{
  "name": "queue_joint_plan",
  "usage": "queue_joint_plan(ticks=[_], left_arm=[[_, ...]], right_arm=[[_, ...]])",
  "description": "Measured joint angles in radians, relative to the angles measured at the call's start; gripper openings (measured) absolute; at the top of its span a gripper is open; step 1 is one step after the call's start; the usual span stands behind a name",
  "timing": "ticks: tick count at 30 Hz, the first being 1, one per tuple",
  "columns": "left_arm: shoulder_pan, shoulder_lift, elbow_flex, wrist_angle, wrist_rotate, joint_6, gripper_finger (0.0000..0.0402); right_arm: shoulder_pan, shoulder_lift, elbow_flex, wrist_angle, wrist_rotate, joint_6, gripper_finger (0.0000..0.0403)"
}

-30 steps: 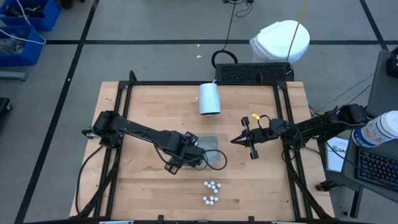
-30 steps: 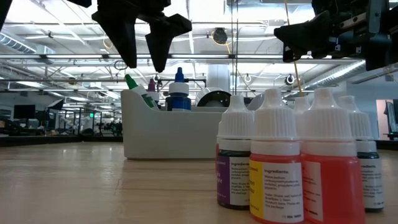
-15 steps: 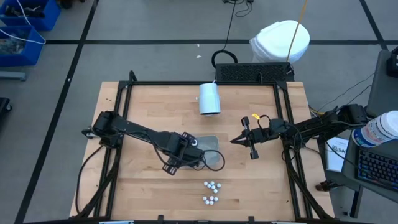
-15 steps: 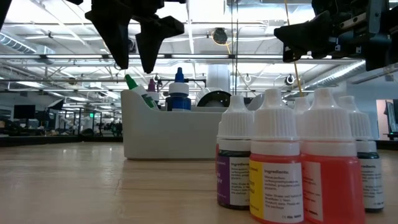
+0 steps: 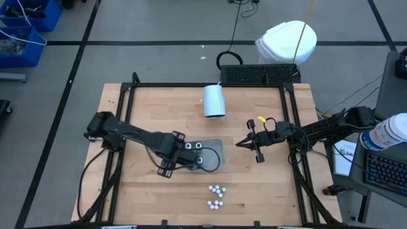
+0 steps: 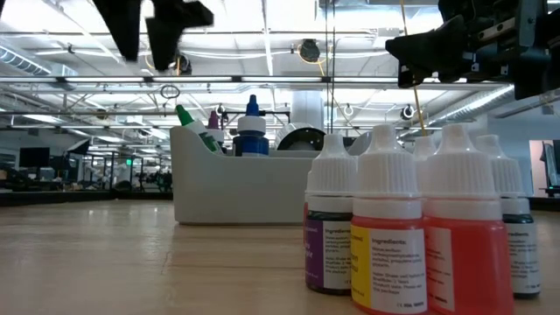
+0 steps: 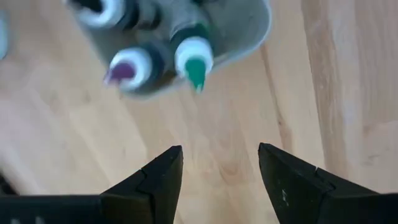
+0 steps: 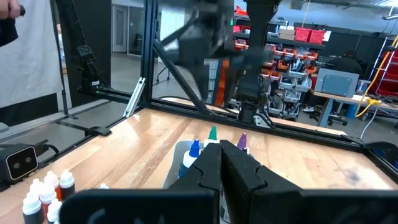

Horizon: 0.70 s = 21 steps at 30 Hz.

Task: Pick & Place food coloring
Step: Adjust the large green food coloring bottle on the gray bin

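I see the left gripper with jaws apart and empty, just left of the grey tray holding three bottles. The small food coloring bottles cluster near me; the right gripper hangs shut.

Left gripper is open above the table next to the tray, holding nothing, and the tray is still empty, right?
Not quite. The tray is not empty: the low view shows bottles standing in it, and the left wrist view shows their colored tips. The rest holds: the left gripper is open with nothing between its fingers.
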<state>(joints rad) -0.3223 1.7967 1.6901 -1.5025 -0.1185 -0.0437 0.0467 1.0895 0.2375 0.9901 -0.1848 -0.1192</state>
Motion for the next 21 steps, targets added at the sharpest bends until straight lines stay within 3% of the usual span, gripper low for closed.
queue_joint_plan(ticks=[3, 5, 8, 12, 14, 21], left_arm=[[-0.033, -0.094, -0.026, 0.014, -0.077, -0.089, 0.0216], [-0.06, -0.179, -0.109, 0.127, -0.155, -0.14, 0.0216], [-0.094, -0.327, -0.333, 0.437, -0.228, -0.132, 0.0214], [-0.105, -0.484, -0.635, 0.929, -0.186, -0.014, 0.0214], [-0.105, -0.522, -0.726, 1.085, -0.157, 0.008, 0.0214], [-0.059, -0.474, -0.801, 1.137, -0.163, -0.01, 0.0214]], right_arm=[[0.0, 0.0, 0.0, 0.001, 0.0, 0.0, 0.0], [0.0, 0.0, 0.0, 0.003, 0.0, -0.001, 0.0], [0.0, 0.0, 0.0, 0.003, 0.0, -0.002, 0.0], [0.0, 0.0, 0.0, 0.0, 0.0, -0.002, 0.0], [0.0, 0.0, 0.0, 0.0, 0.0, -0.002, 0.0], [0.0, 0.0, 0.0, 0.001, 0.0, -0.008, 0.0]])
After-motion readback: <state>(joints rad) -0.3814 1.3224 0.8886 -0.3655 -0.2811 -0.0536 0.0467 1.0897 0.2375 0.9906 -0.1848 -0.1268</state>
